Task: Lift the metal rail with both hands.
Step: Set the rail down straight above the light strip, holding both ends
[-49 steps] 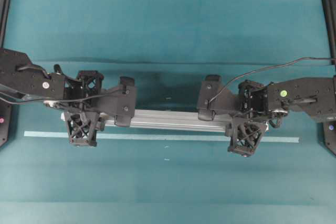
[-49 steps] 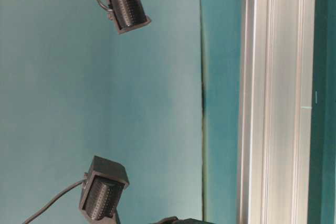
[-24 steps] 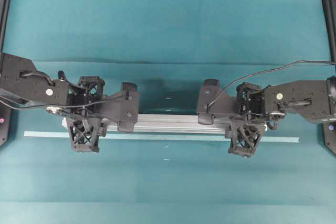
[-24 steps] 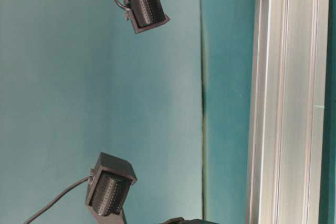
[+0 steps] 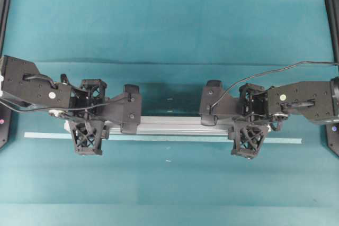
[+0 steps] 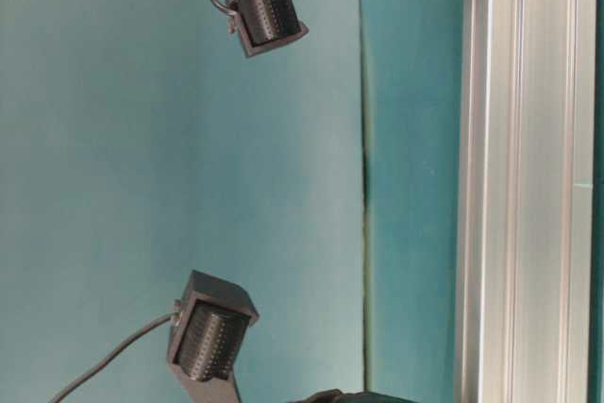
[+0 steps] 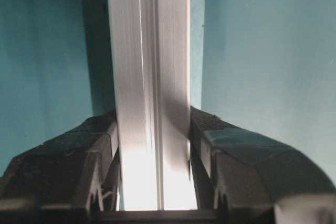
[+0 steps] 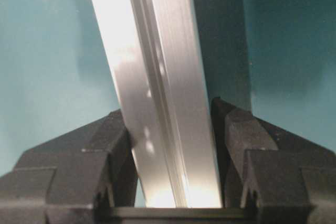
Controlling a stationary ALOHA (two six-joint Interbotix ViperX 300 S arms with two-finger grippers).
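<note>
Your left hand (image 5: 131, 110) and right hand (image 5: 210, 107) each clamped the metal rail (image 5: 169, 124), covering both its ends from overhead. The silver, lengthwise-grooved bar lay crosswise just behind the pale-green tape strip (image 5: 159, 138) on the teal surface (image 5: 169, 30); whether it touched that surface you could not tell.

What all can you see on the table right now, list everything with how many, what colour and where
metal rail: one, silver, lying across the table's middle, each end between the jaws of a hand.
tape strip: one, pale green, flat on the table just in front of the rail, parallel to it.
table: one, teal cover.
left hand: one, black, closed on the rail's left part.
right hand: one, black, closed on the rail's right part.
cables: black, trailing from the arms.
</note>
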